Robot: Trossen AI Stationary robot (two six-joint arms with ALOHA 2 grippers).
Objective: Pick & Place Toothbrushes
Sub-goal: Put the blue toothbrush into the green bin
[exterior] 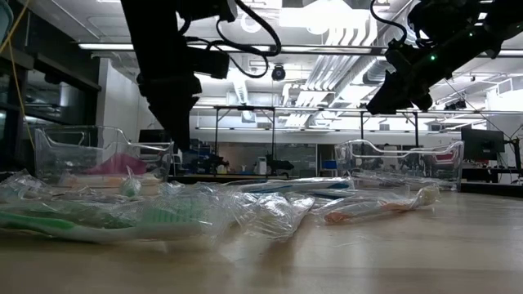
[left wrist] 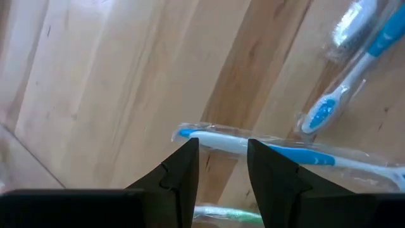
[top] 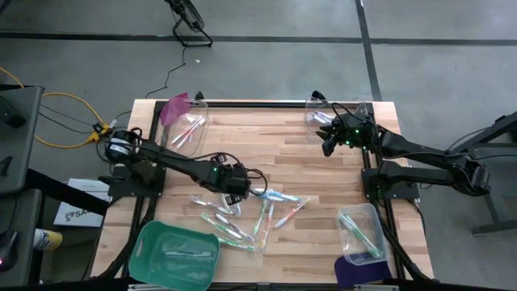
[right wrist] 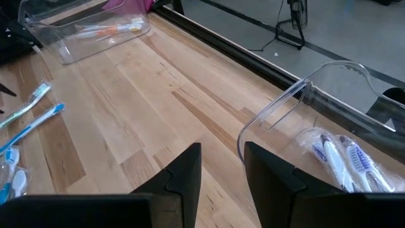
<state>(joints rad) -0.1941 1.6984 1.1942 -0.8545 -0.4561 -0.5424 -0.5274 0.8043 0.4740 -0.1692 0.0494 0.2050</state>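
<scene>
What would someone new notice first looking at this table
A heap of wrapped toothbrushes lies scattered mid-table, with the left gripper down at its edge, fingers apart above a blue-handled toothbrush. The right gripper hangs by the clear bin at the far right corner, holding nothing. A green tray sits at the near left.

Bare pale wooden tabletop (top: 275, 149) is lying open between the two arms, giving free passage. Wrapped plastic toothbrushes (top: 242, 217) are cluttering the near middle, while clear plastic bins (top: 192, 123) and a green plastic tray (top: 149, 246) are blocking the corners.
</scene>
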